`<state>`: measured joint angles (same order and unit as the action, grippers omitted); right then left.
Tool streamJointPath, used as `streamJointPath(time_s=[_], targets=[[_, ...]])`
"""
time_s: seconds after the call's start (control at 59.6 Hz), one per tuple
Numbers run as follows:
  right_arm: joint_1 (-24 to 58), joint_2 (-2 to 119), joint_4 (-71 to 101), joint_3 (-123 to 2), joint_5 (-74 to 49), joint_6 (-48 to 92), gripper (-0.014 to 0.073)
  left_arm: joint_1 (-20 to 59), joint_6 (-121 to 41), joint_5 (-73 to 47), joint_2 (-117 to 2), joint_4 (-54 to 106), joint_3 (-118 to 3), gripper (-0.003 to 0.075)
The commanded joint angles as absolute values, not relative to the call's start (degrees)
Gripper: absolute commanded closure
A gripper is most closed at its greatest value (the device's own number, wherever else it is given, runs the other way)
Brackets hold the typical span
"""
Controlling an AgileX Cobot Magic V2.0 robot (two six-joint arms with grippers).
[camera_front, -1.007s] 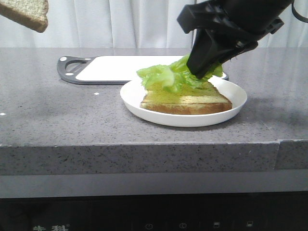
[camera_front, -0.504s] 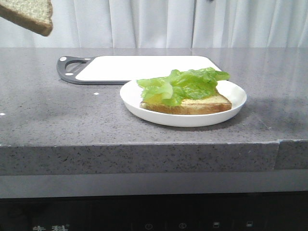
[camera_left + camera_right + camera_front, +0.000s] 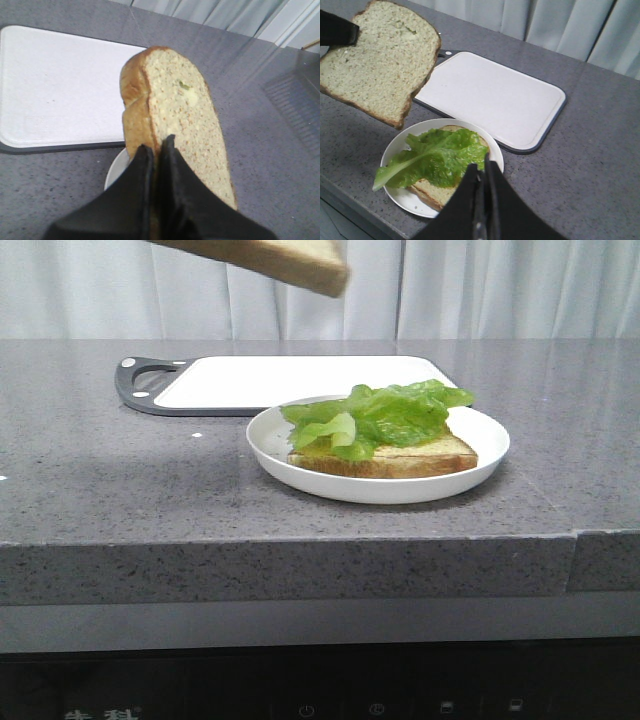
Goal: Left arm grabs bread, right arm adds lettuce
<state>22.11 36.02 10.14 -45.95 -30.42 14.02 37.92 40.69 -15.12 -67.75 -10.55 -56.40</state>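
My left gripper [image 3: 156,145] is shut on the bread [image 3: 180,110], a thick tan slice with brown crust, pinching its edge. In the front view the bread [image 3: 270,255] hangs high above the counter, just left of the white plate [image 3: 275,455]. The lettuce [image 3: 375,415] lies spread on a second slice [image 3: 400,458] on that plate. My right gripper [image 3: 480,167] is shut and empty, raised above the plate's edge [image 3: 400,197], apart from the lettuce [image 3: 437,157]. The right wrist view also shows the held bread [image 3: 380,65] and a left finger [image 3: 337,30]. Neither gripper shows in the front view.
A white cutting board with a dark rim [image 3: 290,380] lies on the grey counter behind the plate; it also shows in the right wrist view [image 3: 490,97] and the left wrist view [image 3: 55,90]. The counter's front edge [image 3: 300,550] drops off in front. Curtains hang behind.
My right gripper let go of the lettuce and rose out of the front view. The bread in my left gripper moved right, from the top left corner to near above the plate.
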Motion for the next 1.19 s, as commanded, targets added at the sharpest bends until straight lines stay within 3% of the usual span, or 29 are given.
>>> streamJointPath(time_s=[0.0, 0.151, 0.269, 0.353, 0.621, 1.041, 1.175], targets=[[20.24, 33.33, 9.58, -47.05, -27.63, 13.31, 0.0654, 37.9, 27.94, -11.91, -69.65, 3.41, -62.06, 0.074], [19.96, 31.29, 9.58, -47.05, -27.32, 13.21, 0.0654, 36.39, -1.24, -33.7, -78.8, 31.71, -74.61, 0.074], [19.96, 31.29, 9.58, -47.05, -27.32, 13.21, 0.0654, 33.38, -20.87, -37.79, -84.69, 58.57, -78.14, 0.074], [19.96, 31.29, 9.58, -47.05, -27.32, 13.21, 0.0654, 30.94, -26.52, -40.27, -87.32, 68.33, -78.29, 0.074], [19.96, 31.29, 9.58, -47.05, -26.96, 13.21, 0.0654, 25.94, -27.41, -39.7, -89.71, 73.09, -72.61, 0.0741], [19.96, 31.29, 9.58, -47.05, -26.82, 13.21, 0.0654, 25.84, -35.07, -35.9, -90.31, 78.66, -64.18, 0.0738], [19.96, 31.29, 9.58, -47.05, -26.82, 13.21, 0.0654, 25.84, -35.28, -35.3, -90.31, 78.66, -64.18, 0.0627]])
